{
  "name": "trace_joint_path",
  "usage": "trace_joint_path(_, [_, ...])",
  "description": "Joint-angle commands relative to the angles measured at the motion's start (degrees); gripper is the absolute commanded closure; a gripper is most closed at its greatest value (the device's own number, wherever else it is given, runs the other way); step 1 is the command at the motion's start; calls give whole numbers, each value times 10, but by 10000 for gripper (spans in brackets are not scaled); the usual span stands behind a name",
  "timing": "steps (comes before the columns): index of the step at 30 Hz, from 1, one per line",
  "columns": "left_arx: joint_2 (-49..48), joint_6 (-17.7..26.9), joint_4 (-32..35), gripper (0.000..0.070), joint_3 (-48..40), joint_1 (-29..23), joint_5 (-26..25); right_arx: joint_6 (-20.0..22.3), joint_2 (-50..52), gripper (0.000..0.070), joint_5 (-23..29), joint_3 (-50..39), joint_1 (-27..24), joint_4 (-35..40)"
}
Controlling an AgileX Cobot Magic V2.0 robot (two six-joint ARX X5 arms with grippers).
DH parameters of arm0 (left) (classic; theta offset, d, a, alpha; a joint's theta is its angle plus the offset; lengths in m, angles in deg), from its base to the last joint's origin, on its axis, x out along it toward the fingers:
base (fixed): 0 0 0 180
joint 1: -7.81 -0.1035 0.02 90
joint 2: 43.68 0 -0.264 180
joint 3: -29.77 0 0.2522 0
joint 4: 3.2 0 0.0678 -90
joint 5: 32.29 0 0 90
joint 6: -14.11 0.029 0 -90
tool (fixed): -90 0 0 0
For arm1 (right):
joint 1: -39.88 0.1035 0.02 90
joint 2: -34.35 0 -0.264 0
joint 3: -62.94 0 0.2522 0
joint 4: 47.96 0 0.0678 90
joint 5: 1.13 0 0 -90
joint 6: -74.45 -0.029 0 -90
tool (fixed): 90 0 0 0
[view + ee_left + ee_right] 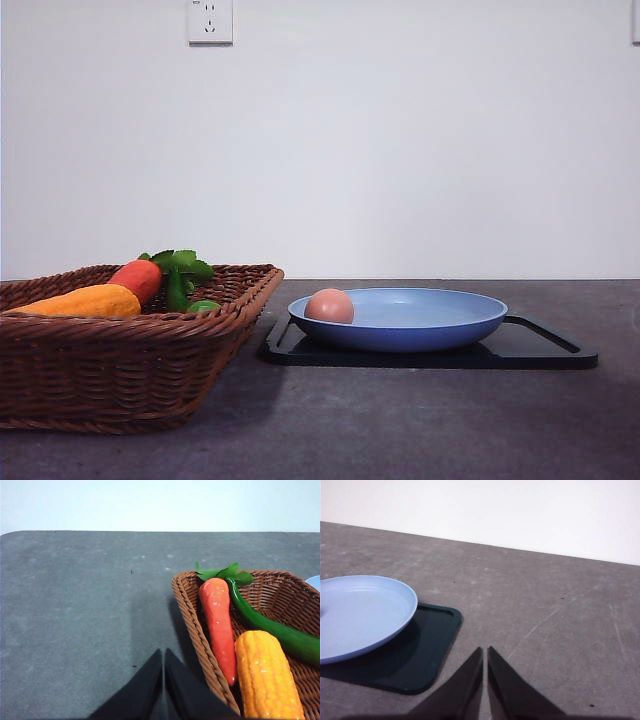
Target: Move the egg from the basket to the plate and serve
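On the light-blue plate [420, 320] we see 1 egg [329, 306]; with both grippers pressed together, we should lift the black tray [540, 350] level.

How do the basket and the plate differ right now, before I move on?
The basket is brown woven wicker, rectangular and deep-sided; the plate is smooth, light blue, round and shallow. The basket sits straight on the table and holds vegetables; the plate rests on a black tray and holds the egg. Both stand upright.

Dark grey table [420, 430], wicker basket [120, 370] on its left, black tray [540, 350] to the right
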Motion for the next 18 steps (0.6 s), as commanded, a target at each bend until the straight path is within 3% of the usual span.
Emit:
trace_joint_path(1, [-1,-3,8,700,-16,-1,0,2,1,700,0,-3,0,6])
trace_joint_path(18, [-1,-3,8,700,-16,-1,0,2,1,700,0,-3,0,6])
